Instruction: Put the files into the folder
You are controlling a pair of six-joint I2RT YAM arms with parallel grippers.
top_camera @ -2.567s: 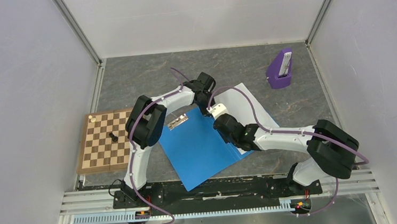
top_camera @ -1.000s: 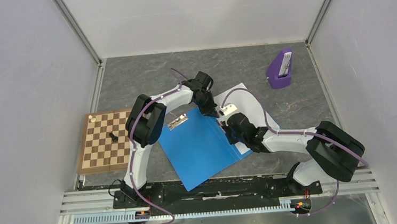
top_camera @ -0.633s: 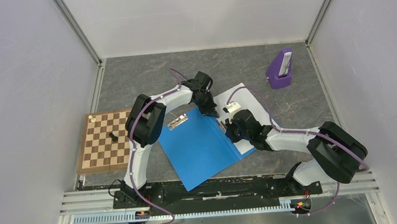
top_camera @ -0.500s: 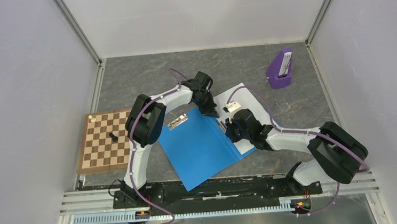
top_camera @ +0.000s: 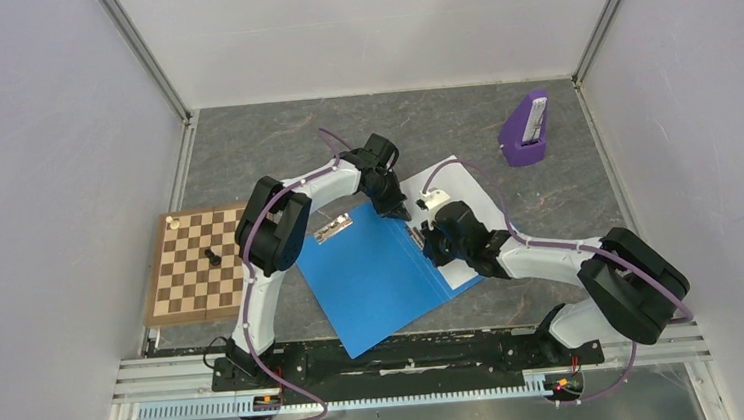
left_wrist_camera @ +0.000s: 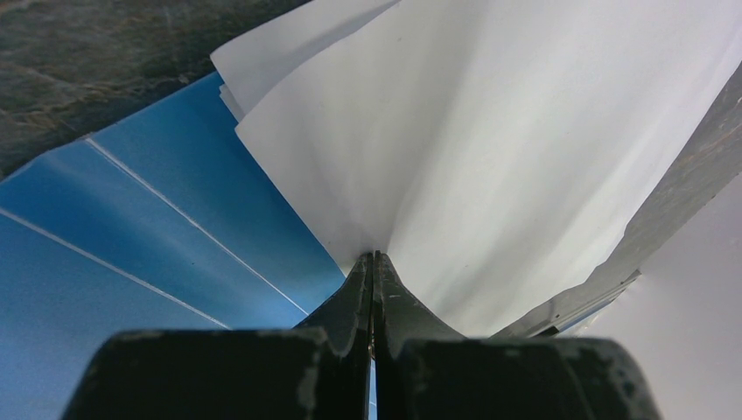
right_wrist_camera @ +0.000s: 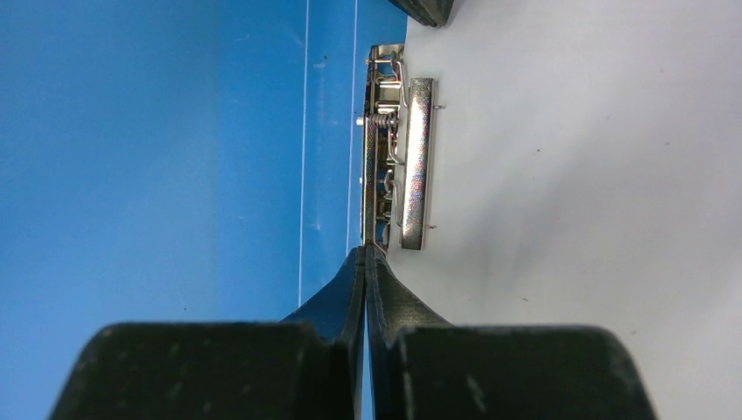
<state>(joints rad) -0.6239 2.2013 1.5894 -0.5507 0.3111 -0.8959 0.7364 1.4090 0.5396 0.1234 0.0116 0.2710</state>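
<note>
The blue folder [top_camera: 369, 280] lies open in the middle of the table. The white files [top_camera: 461, 181] lie on its right half and stick out past it. My left gripper [top_camera: 397, 211] is shut on the far left corner of the files [left_wrist_camera: 490, 157]; the paper puckers around its tips [left_wrist_camera: 374, 255], over the folder [left_wrist_camera: 131, 227]. My right gripper [top_camera: 428, 246] is shut, its tips [right_wrist_camera: 365, 251] touching the near end of a silver metal clip [right_wrist_camera: 398, 166] at the spine, between the blue folder [right_wrist_camera: 157, 157] and the white files [right_wrist_camera: 569, 175].
A brown chessboard [top_camera: 197, 264] with a couple of pieces lies at the left. A purple holder [top_camera: 525, 130] stands at the back right. A second silver clip [top_camera: 332, 227] sits at the folder's far left corner. Grey walls close in on three sides.
My right arm has drawn its wrist off the folder's middle and swung right, bringing its gripper to the spine beside the clip. The left gripper has hardly moved.
</note>
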